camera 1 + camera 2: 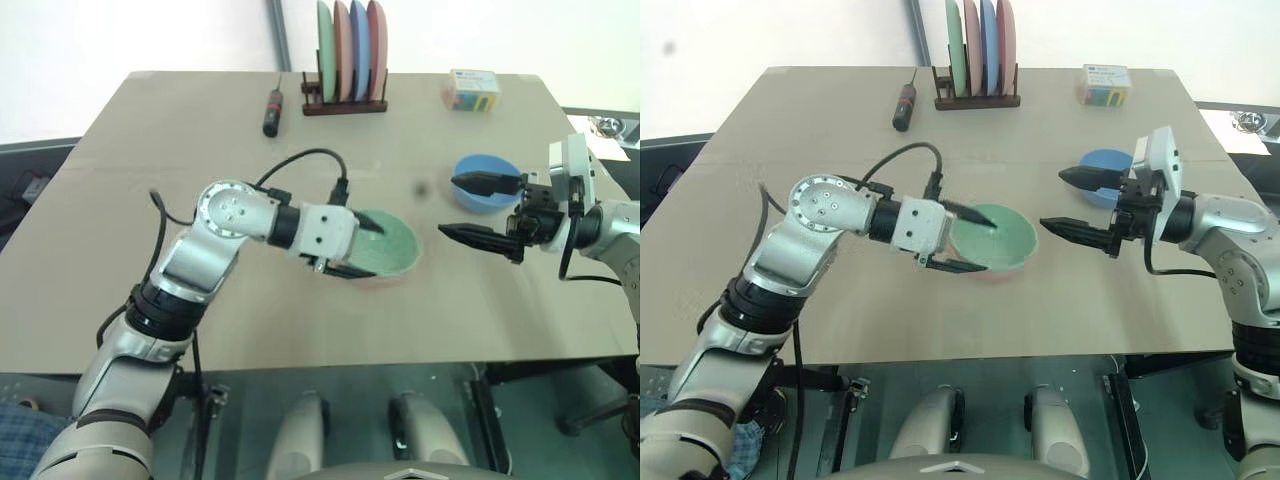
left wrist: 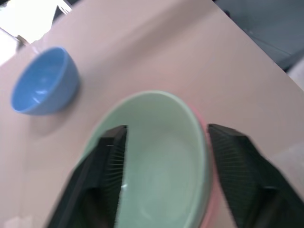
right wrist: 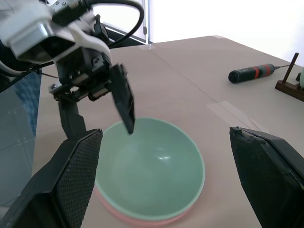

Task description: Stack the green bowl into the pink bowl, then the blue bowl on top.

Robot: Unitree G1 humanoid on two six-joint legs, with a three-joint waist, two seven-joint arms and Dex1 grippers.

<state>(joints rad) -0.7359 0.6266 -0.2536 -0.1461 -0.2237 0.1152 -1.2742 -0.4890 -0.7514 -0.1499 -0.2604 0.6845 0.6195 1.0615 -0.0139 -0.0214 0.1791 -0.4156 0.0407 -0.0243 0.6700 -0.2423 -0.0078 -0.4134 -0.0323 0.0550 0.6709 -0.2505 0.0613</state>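
Note:
The green bowl (image 1: 392, 243) sits nested inside the pink bowl (image 1: 384, 283) at the middle of the table; only the pink rim shows beneath it. My left gripper (image 1: 373, 250) is open and straddles the green bowl's left rim, with one finger over the inside and one outside. The left wrist view shows the green bowl (image 2: 156, 156) between the spread fingers. The blue bowl (image 1: 485, 203) stands upright on the table to the right. My right gripper (image 1: 449, 205) hangs open beside the blue bowl, pointing toward the stacked bowls, with nothing between its fingers.
At the back of the table stand a wooden rack of coloured plates (image 1: 350, 50), a black and red screwdriver (image 1: 271, 112) to its left, and a small box (image 1: 472, 90) to its right. Bare table (image 1: 300, 330) lies in front of the bowls.

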